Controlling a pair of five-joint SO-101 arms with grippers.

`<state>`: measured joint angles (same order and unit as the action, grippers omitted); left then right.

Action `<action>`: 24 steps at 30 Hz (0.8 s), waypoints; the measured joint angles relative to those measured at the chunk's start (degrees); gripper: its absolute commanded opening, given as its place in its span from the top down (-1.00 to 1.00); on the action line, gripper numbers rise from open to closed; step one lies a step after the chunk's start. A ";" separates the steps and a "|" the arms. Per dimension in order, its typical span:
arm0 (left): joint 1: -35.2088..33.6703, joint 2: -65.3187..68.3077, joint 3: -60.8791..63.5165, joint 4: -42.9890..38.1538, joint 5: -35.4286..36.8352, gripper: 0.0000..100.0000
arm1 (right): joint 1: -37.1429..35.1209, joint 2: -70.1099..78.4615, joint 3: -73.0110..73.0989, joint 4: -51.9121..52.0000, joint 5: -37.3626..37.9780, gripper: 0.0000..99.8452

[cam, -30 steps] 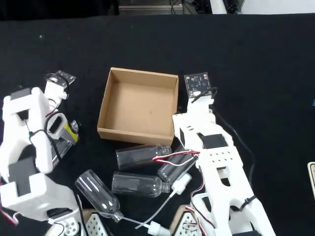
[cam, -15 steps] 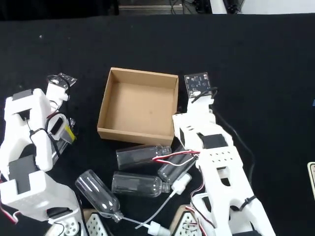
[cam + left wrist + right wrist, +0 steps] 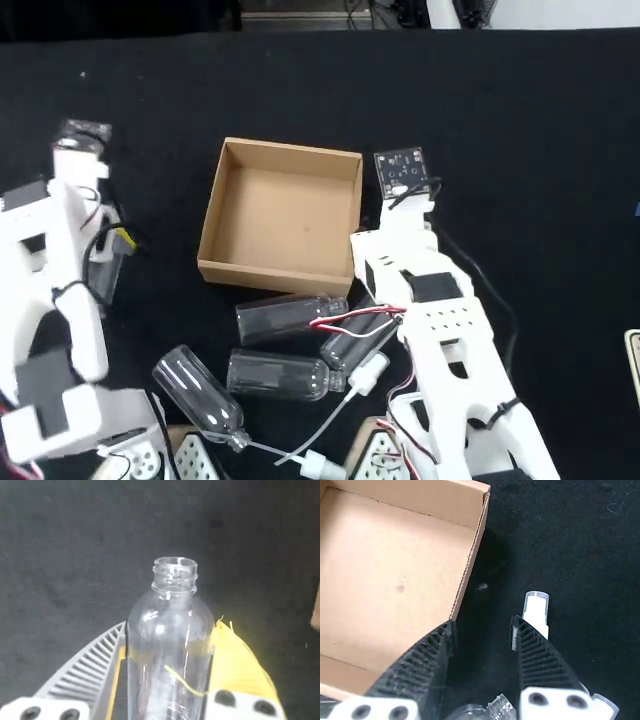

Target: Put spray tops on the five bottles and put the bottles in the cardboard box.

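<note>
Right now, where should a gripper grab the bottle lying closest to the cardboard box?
Probably take the bottle at the middle of its clear body, coming straight down from above. It lies on its side along the cardboard box wall, so it can be pinched across its round width. Wires cross its neck end.

The left arm (image 3: 50,270) runs up the left edge of the high view, from its base at lower left to the wrist at upper left. Its gripper (image 3: 171,627) is clamped on a bottle (image 3: 167,655), one grey finger (image 3: 95,660) and one yellow pressed against its sides. The right arm (image 3: 445,330) stretches from lower right towards the frame's centre, wrist foremost. The right gripper (image 3: 481,625) hangs with its black fingers (image 3: 420,665) spread apart, gripping nothing.
</note>
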<state>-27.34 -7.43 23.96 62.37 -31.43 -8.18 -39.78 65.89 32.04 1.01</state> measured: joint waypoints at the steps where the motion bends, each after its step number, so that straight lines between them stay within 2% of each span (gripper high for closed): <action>1: 0.18 -1.58 0.00 0.00 0.62 0.55 | 0.00 0.00 0.00 0.00 0.00 0.67; 10: 0.79 -3.87 3.43 -0.09 1.76 0.56 | 0.00 0.00 0.09 0.00 0.00 0.67; 15: -1.32 -3.60 3.43 0.09 1.67 0.87 | 0.00 0.00 0.09 0.00 0.00 0.67; 24: -1.85 -1.14 3.43 0.97 1.93 0.83 | 0.00 0.00 0.09 0.00 0.00 0.67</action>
<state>-29.19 -8.57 27.38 63.34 -29.49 -8.18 -39.78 65.98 32.04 1.01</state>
